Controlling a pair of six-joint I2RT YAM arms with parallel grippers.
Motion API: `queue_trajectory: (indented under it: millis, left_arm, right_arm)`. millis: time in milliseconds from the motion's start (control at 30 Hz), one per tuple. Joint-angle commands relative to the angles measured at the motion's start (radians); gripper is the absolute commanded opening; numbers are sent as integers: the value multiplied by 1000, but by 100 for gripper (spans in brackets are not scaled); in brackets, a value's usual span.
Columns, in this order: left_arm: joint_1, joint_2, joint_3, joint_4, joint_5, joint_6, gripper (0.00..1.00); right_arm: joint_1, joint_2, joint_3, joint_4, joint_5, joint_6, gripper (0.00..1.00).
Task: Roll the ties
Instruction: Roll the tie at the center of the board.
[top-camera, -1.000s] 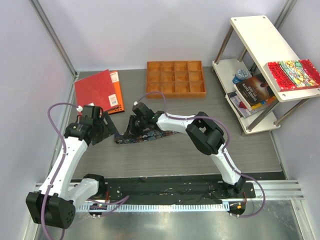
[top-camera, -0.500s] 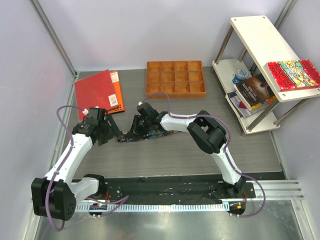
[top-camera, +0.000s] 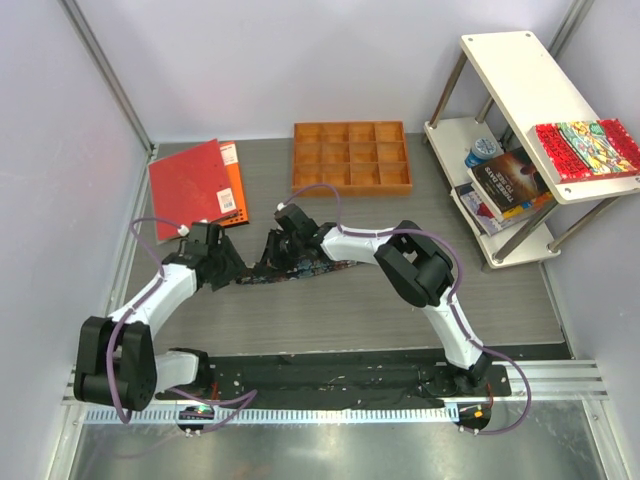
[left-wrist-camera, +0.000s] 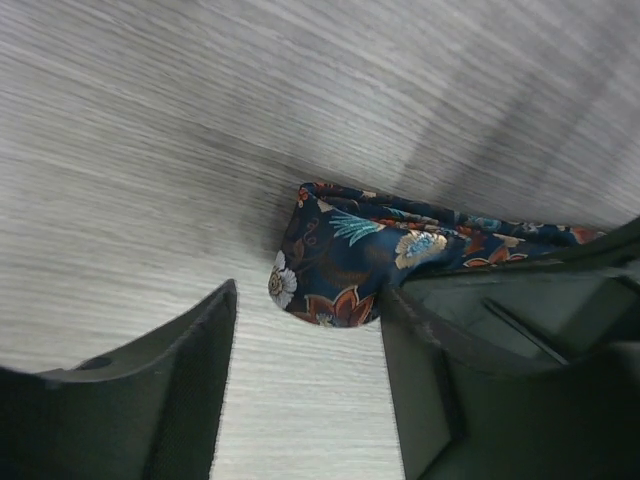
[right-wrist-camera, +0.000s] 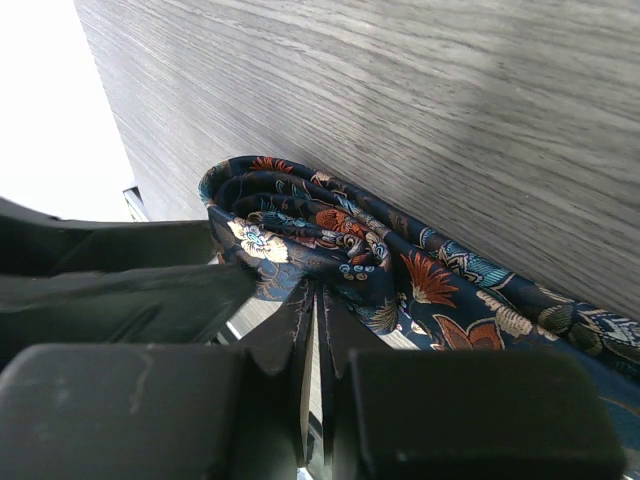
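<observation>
The tie (top-camera: 312, 267), dark navy with an orange, red and teal floral print, lies on the grey table between my two grippers, its left part bunched into folds. My right gripper (top-camera: 279, 256) is on that bunched part. In the right wrist view its jaws (right-wrist-camera: 316, 292) are closed to a thin slit and pinch a fold of the tie (right-wrist-camera: 330, 232). My left gripper (top-camera: 233, 268) is just left of the tie's end. In the left wrist view it (left-wrist-camera: 305, 305) is open and empty, with the tie's end (left-wrist-camera: 345, 262) right beyond the fingertips.
A wooden compartment tray (top-camera: 351, 157) sits at the back. A red folder (top-camera: 188, 181) on an orange notebook (top-camera: 233, 192) lies at the back left. A white shelf unit (top-camera: 517, 80) with books (top-camera: 510, 184) and a red patterned book (top-camera: 586, 147) stands at the right.
My left arm has swung in and to the right, bringing its open gripper up to the tie's left end. The right gripper has stayed on the bunched tie.
</observation>
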Motion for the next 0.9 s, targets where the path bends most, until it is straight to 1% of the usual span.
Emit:
queue_trajectory:
  millis: [0,133,233,267,333,533,567,600,633,667,733,867]
  left_arm:
    - [6,25,-46,127,51,-17,56]
    - [4,19,-79,158,57,-31,56]
    - [4,10,-93,172,48,-42,53]
    - [6,9,-93,172,42,-45,49]
    - [6,13,-96,172,16,-65,48]
    - [3,44,-91,169,-49,-121,35]
    - [3,56,-90,169,-53,-123,31]
    - [1,61,-88,172,-58,-123,29]
    - [-2,65,-88,169,-59,-123,24]
    - [-2,68,-82,169,-58,-120,22]
    - [-12,65,-71,150,-71,-115,21]
    - [-43,36,-24,62,-131,-106,20]
  right_arm:
    - [-8,-57,-7,10,-2,-14,11]
    - [-11,-52,-8,10,-4,-15,11]
    - [-15,-49,-8,10,-5,-15,10]
    - [-14,-49,-7,10,-5,-15,10]
    - [-16,-49,-5,12,-7,-15,10]
    - [-19,-54,-7,9,-11,-18,10]
    - [-20,-57,-11,9,-11,-20,11]
    - [-22,-60,-11,9,-10,-20,10]
    - [-25,-66,-13,6,-10,-18,11]
    - [-28,-70,-11,4,-10,-18,10]
    - [-31,-87,-7,-4,-5,-20,11]
    - [-32,-107,19,-24,4,-21,11]
